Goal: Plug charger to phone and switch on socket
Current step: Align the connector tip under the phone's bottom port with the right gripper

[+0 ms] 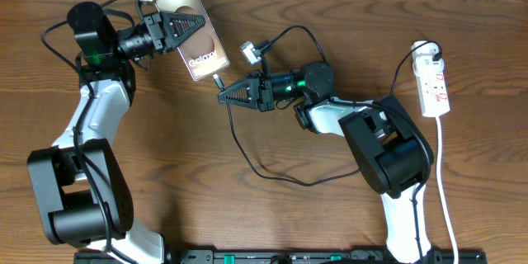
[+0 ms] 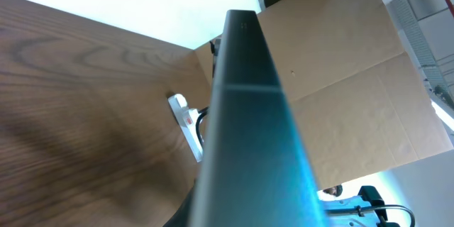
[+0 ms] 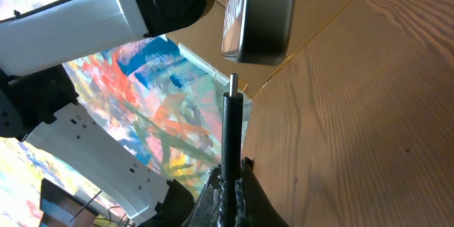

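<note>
My left gripper is shut on the phone and holds it off the table at the back left, brownish face up. In the left wrist view the phone's dark edge fills the middle. My right gripper is shut on the charger's connector, whose metal tip points at the phone's lower end with a small gap between them. The black charger cable loops over the table to the white socket at the far right, which also shows in the left wrist view.
The socket's thick white cord runs down the right side to the front edge. Both arm bases stand on the table near the front. A brown cardboard panel stands beyond the table.
</note>
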